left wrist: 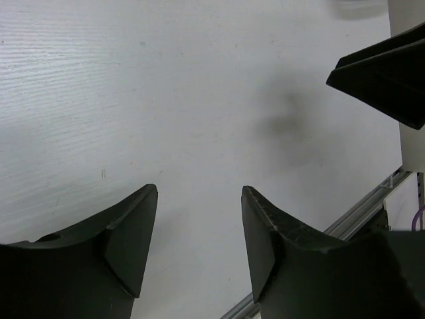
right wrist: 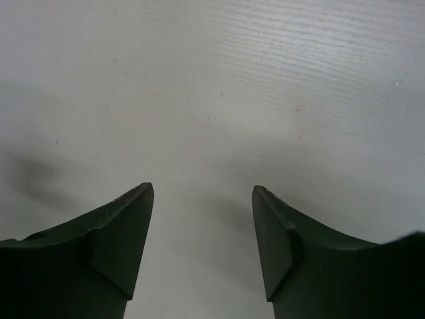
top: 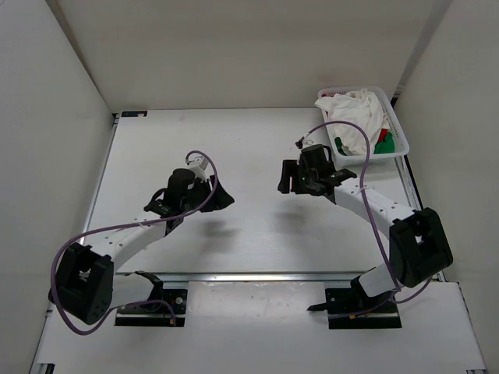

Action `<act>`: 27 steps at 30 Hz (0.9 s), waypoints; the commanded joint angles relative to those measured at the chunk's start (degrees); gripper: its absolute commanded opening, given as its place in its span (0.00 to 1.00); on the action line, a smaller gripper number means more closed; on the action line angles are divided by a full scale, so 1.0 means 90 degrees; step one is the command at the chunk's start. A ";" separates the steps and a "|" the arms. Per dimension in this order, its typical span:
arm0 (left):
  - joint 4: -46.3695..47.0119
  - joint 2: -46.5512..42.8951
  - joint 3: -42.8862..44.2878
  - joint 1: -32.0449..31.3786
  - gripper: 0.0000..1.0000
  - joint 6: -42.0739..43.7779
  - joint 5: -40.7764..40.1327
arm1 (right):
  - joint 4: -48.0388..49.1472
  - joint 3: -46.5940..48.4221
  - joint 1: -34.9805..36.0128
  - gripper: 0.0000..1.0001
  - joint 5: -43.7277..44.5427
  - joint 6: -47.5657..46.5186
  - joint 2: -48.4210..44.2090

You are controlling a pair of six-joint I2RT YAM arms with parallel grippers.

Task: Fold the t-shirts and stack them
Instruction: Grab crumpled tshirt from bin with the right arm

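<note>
While both arms (top: pixel 374 206) stretch forward with bent elbows, the left claw (top: pixel 221 195) and right claw (top: pixel 290 178) hover just above the desk (top: pixel 249 140), jaws apart, grasping nothing. The t-shirts (top: pixel 355 113) sit heaped in the basket (top: pixel 398 129), white on top. The right claw is near the basket's left side; the left claw is well apart, farther left. Walls (top: pixel 234 47) stand close behind and right of the basket.

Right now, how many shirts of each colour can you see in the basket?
White t-shirt: 1
Red t-shirt: 1, only a bit showing
Green t-shirt: 1, only a bit showing
Total: 3, all in the basket
</note>
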 commanded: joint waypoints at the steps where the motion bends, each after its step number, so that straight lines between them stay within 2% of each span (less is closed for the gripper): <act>1: -0.0016 -0.0106 0.0123 -0.0095 0.64 0.0145 0.0060 | 0.0253 0.0026 0.0082 0.57 -0.0002 0.0025 -0.0128; 2: 0.0226 -0.0136 0.0064 -0.0085 0.63 0.0126 0.0158 | 0.0195 0.0075 0.0073 0.56 -0.0050 -0.0005 -0.0118; 4: 0.0335 -0.0253 -0.0014 -0.0202 0.55 0.0145 0.0120 | 0.0058 0.0368 0.0102 0.46 0.0008 -0.0025 0.0077; 5: 0.0297 -0.0243 0.0024 -0.0328 0.53 0.0174 -0.0035 | 0.0029 0.0446 0.0102 0.35 -0.0040 -0.0015 0.0174; 6: 0.0306 -0.0234 0.0025 -0.0407 0.46 0.0232 -0.0133 | 0.0038 0.0553 0.0093 0.28 -0.0021 -0.0005 0.0233; 7: 0.0306 -0.0176 0.0044 -0.0543 0.42 0.0165 -0.0231 | 0.0135 0.0661 0.0083 0.13 -0.0147 0.0014 0.0311; 8: 0.0412 -0.0088 0.0054 -0.0622 0.31 0.0116 -0.0155 | 0.0184 0.0787 -0.0004 0.02 -0.0119 0.0063 0.0428; 9: 0.0433 -0.0029 0.0054 -0.0709 0.26 0.0087 -0.0134 | 0.0233 0.0924 -0.0044 0.00 -0.0196 0.0073 0.0487; 10: 0.0481 0.0059 0.0044 -0.0836 0.15 0.0009 -0.0115 | 0.0185 0.1206 -0.0151 0.00 -0.0255 0.0034 0.0643; 12: 0.0472 0.0205 0.0044 -0.1110 0.03 -0.0060 -0.0290 | 0.0088 0.1715 -0.0433 0.00 -0.0100 -0.0044 0.0907; 14: 0.0560 0.0245 0.0035 -0.1480 0.00 -0.0108 -0.0553 | -0.0127 0.2271 -0.0832 0.01 0.0066 -0.0142 0.1296; 19: 0.0882 0.0323 -0.0160 -0.1599 0.00 -0.0168 -0.0447 | -0.0780 0.4202 -0.2191 0.00 0.0514 -0.0366 0.2233; 20: 0.0940 0.0342 -0.0238 -0.1551 0.04 -0.0197 -0.0379 | -0.1053 0.4796 -0.2434 0.00 0.0545 -0.0434 0.2613; 22: 0.1096 0.0313 -0.0375 -0.1443 0.21 -0.0226 -0.0155 | -0.1328 0.5552 -0.2826 0.00 0.0935 -0.0532 0.3094; 25: 0.1263 0.0255 -0.0561 -0.1248 0.34 -0.0188 -0.0065 | -0.1951 0.7004 -0.3275 0.00 0.0906 -0.0630 0.4039; 27: 0.1253 0.0284 -0.0610 -0.1277 0.37 -0.0207 -0.0085 | -0.2430 0.7993 -0.3480 0.10 0.0907 -0.0679 0.4646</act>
